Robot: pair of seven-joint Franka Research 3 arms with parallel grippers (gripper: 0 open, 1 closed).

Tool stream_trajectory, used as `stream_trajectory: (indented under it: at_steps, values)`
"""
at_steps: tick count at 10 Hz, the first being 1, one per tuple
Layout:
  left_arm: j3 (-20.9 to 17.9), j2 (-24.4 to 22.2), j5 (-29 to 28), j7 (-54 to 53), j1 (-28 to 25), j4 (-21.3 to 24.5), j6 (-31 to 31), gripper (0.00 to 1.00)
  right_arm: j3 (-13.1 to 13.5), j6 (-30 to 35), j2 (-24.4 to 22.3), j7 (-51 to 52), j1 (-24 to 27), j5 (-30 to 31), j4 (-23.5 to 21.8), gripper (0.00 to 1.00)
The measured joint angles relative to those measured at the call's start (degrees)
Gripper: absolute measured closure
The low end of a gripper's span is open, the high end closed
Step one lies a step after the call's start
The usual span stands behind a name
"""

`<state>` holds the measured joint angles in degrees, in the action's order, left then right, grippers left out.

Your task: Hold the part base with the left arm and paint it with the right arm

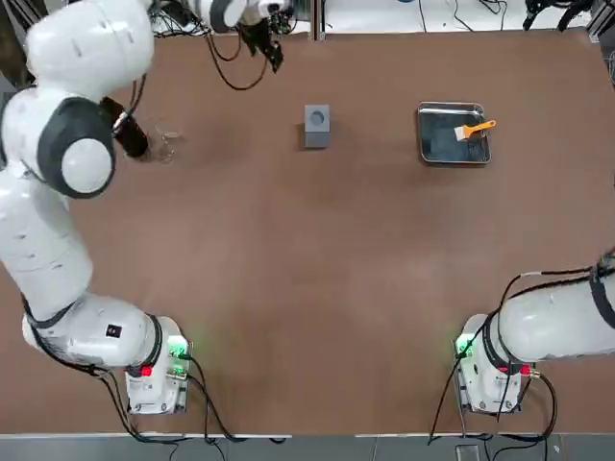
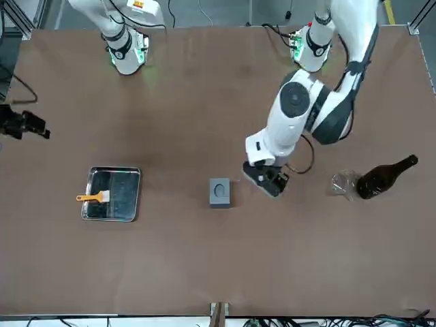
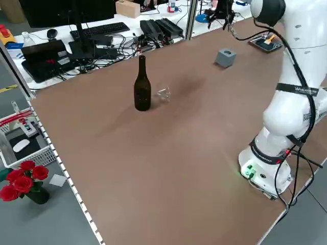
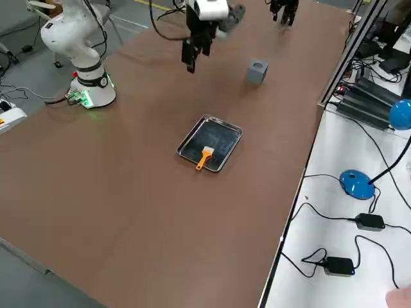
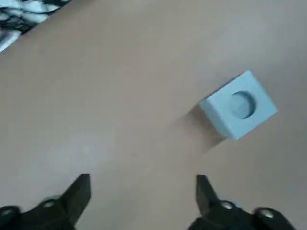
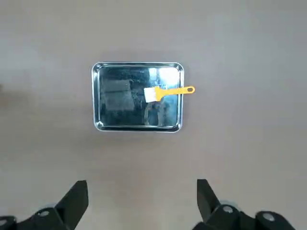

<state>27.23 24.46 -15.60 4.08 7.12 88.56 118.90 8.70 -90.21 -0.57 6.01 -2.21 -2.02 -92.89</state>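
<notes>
Grey and cube-like, the part base (image 1: 316, 125) sits on the matte brown counter (image 1: 317, 279), a round hole in its top. Near it hovers the left gripper (image 2: 267, 181), fingers wide, holding nothing. Well apart, a shiny rectangular metal tray (image 1: 454, 134) carries an orange-handled brush (image 1: 475, 129); the right gripper (image 6: 141, 201) hangs above it, fingers wide.

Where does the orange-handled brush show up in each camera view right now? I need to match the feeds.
Top: brush in the metal tray, upper right.
Front: left, across the tray's left rim.
Left side: not discernible; far top right.
Right side: centre, at the tray's near edge.
Left wrist: not in it.
Right wrist: centre, in the tray.
Shared landmark: the tray.
</notes>
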Motion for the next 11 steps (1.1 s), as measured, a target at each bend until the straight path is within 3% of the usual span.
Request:
stream_trajectory:
  at_steps: [2, 6, 9, 11]
  values:
    - [0.0, -7.3, 0.0, 0.2, -6.5, 4.0, -4.6, 0.0, -2.6, 2.6, -4.8, -1.6, 1.3, 0.3, -1.5, 0.0]
    - [-0.2, -19.3, 7.6, 0.3, -19.1, 4.9, -19.5, 0.0, -5.6, 5.1, -10.2, -5.1, 1.5, 0.4, -2.9, 0.0]
    - [-0.4, -24.0, 13.6, -0.7, -26.6, 3.1, -26.4, 0.0, -5.7, 5.1, -11.0, -5.4, 1.8, 0.5, -3.7, 0.0]
    - [-0.4, -25.8, 13.9, -0.7, -26.9, 1.3, -29.0, 0.0, -5.7, 4.1, -11.0, -5.4, 1.9, 0.5, -4.1, 0.0]
